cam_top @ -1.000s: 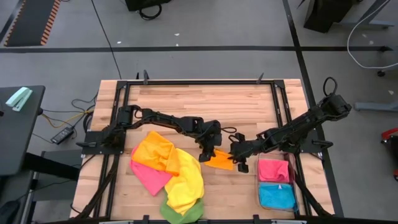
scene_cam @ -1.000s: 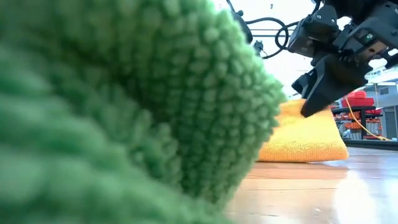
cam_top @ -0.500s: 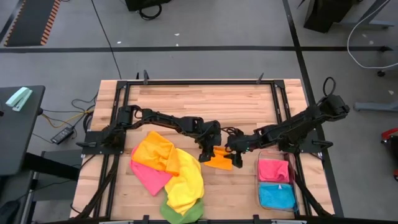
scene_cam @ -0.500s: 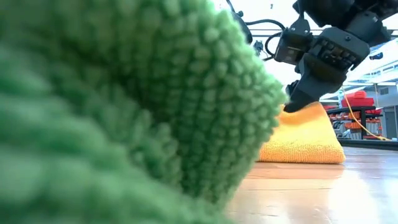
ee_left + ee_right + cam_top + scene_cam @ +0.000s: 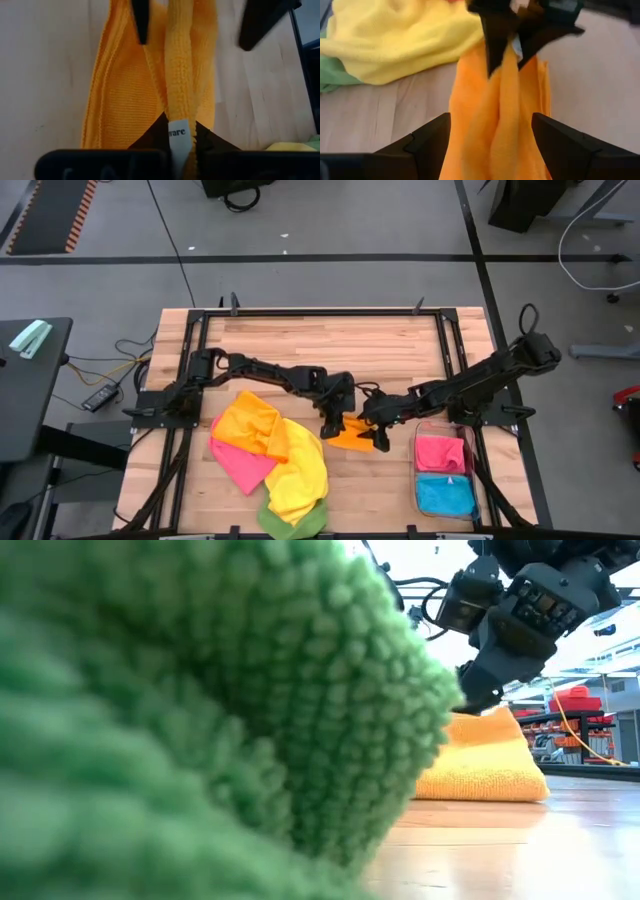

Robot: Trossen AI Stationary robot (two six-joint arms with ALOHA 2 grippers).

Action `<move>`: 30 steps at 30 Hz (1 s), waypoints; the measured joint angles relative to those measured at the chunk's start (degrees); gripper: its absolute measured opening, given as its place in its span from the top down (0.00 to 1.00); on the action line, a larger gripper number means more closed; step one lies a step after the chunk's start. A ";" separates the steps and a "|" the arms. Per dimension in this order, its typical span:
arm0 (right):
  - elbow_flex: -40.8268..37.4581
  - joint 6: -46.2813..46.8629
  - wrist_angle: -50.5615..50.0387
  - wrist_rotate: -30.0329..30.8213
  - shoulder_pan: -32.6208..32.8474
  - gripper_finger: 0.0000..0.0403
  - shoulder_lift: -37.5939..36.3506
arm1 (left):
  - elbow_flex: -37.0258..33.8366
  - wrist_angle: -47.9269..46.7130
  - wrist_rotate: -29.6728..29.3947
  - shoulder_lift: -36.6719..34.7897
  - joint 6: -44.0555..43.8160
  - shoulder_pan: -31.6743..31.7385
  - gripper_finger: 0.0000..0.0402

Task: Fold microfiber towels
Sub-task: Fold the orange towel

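Note:
A folded orange towel (image 5: 352, 438) lies on the wooden table right of centre; it also shows in the low view (image 5: 490, 765). My left gripper (image 5: 334, 423) is shut on its left end. My right gripper (image 5: 376, 431) is open just above the towel's right part, one finger (image 5: 427, 142) on each side of the bunched cloth (image 5: 500, 125). I cannot tell whether it touches. A loose pile of orange (image 5: 250, 423), pink (image 5: 240, 465), yellow (image 5: 300, 470) and green (image 5: 290, 522) towels lies at the near left. My left gripper pinches a raised fold of the orange towel between its two fingers, at the edge with the white label (image 5: 178, 134). The fingers come from above, slanting toward the table's right. The rest of the towel (image 5: 125, 95) lies on the table beyond them.
A clear bin (image 5: 417, 480) at the near right holds a folded pink towel (image 5: 441, 452) and a blue one (image 5: 446, 496). The green towel (image 5: 200, 720) fills most of the low view. A black frame (image 5: 300, 312) edges the table. Bare wood lies at the far side.
My right gripper has moved toward the table's left, over the orange towel and toward my left gripper. The towel's right side has drawn in a little toward the left.

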 joint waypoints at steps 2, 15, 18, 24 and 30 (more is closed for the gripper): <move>0.02 -0.13 -0.07 1.06 0.00 0.29 -0.11 | 0.00 0.02 -0.01 0.00 -0.80 0.27 0.96; 0.02 -0.05 4.92 1.90 -0.02 0.36 8.50 | 0.00 0.83 -0.01 0.00 -1.17 0.21 0.96; 0.02 -0.05 4.86 0.28 -0.04 0.46 9.37 | 0.00 0.83 -0.01 0.00 -1.12 0.23 0.97; 0.02 -0.25 4.90 -1.41 -0.04 0.73 9.37 | 0.00 0.85 -0.03 0.00 0.12 -0.32 0.89; 0.02 -2.53 4.82 -3.41 -0.39 0.97 9.37 | 0.00 1.32 -0.45 0.00 1.46 -1.06 0.75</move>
